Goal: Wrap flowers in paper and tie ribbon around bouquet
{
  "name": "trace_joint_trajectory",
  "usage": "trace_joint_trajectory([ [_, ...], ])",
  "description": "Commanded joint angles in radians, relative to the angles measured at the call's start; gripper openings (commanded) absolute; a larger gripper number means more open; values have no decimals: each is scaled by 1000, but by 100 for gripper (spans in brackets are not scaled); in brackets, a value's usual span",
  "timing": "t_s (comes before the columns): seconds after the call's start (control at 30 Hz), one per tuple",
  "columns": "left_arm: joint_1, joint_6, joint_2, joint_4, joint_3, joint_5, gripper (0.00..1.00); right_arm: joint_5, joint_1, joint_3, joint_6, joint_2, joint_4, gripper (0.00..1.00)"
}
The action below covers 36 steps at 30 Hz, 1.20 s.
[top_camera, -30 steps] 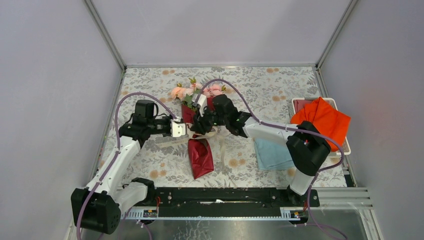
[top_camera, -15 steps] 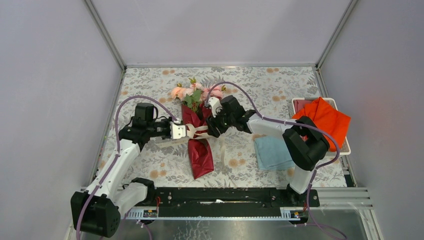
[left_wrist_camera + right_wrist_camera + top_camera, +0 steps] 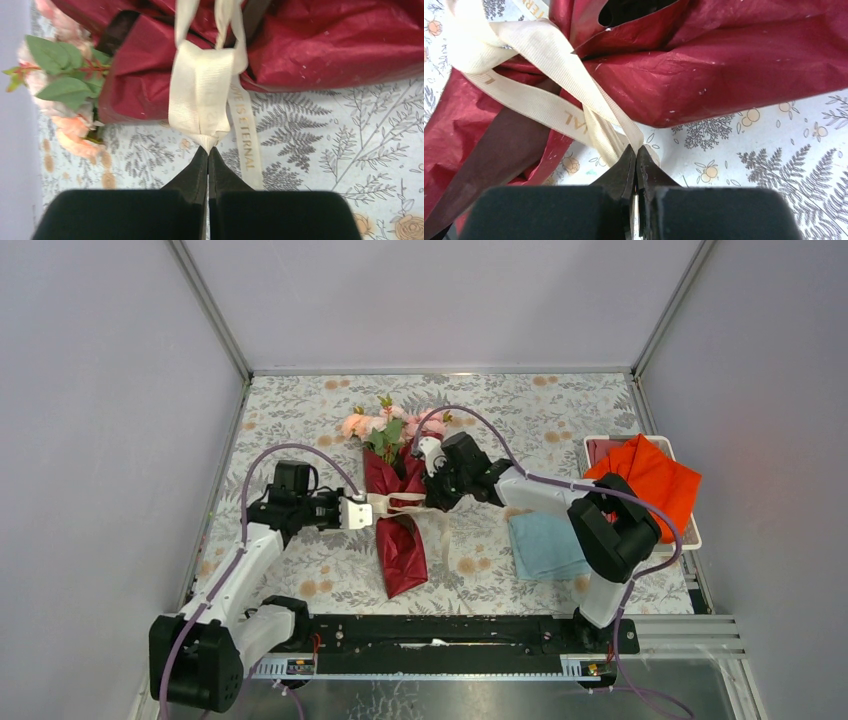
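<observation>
My left end effector (image 3: 208, 149) is pinched shut on a fold of ribbon (image 3: 200, 95), left of the bouquet (image 3: 398, 530). My right end effector (image 3: 636, 150) is clamped on another ribbon strand, right of the bouquet. Ribbon crosses the bouquet's crimson paper (image 3: 724, 65). Flowers (image 3: 362, 425) stick out its far end. The bouquet lies on the counter (image 3: 300, 420).
</observation>
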Motion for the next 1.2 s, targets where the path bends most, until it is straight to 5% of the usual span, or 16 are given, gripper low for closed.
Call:
trace_joint_trajectory([
  [0.0, 7, 72, 9, 37, -45, -35, 0, 25, 9, 0, 7, -137, 8, 2],
  [0.23, 7, 7, 11, 73, -25, 19, 0, -47, 34, -130, -23, -232, 165, 7],
  [0.37, 8, -7, 10, 93, -26, 51, 0, -129, 84, -77, -66, -152, 132, 27],
  [0.53, 7, -2, 4, 107, -48, 55, 0, -173, 79, 66, -237, -147, -155, 53],
  [0.73, 7, 2, -5, 134, -70, 62, 0, -305, -66, 132, -223, -249, -185, 66],
  [0.83, 7, 2, -9, 135, -76, 69, 0, -260, -95, 155, -173, -195, -123, 64],
  [1.03, 6, 1, -17, 134, -75, 63, 0, -115, -96, 305, -123, 5, -187, 22],
  [1.17, 7, -1, -24, 130, -83, 63, 0, -60, -96, 317, -133, 58, -235, 12],
])
